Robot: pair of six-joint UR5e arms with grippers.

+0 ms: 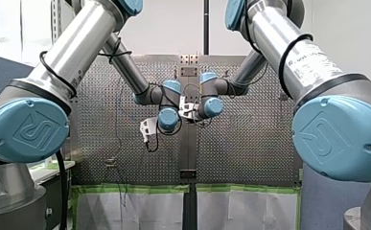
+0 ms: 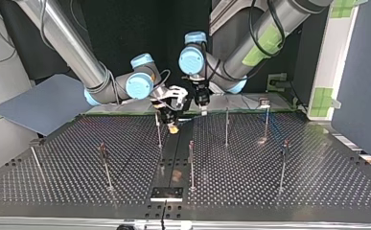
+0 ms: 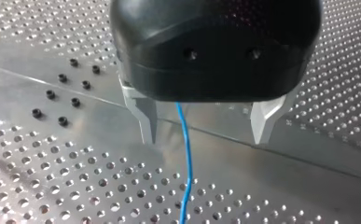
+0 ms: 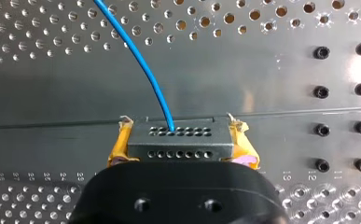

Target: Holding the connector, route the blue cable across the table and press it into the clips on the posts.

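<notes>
Blue cable (image 3: 188, 154) in both wrist views, connector (image 4: 178, 142) seemingly right's only

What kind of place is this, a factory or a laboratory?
Probably a robotics laboratory bench: a perforated metal table with thin posts standing on it, and my right pincer shut on a connector with a blue cable.

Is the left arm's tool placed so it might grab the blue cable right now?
Probably yes: the blue cable runs between the open fingers of my left tool, with nothing in the way. Its depth below them is unclear.
</notes>
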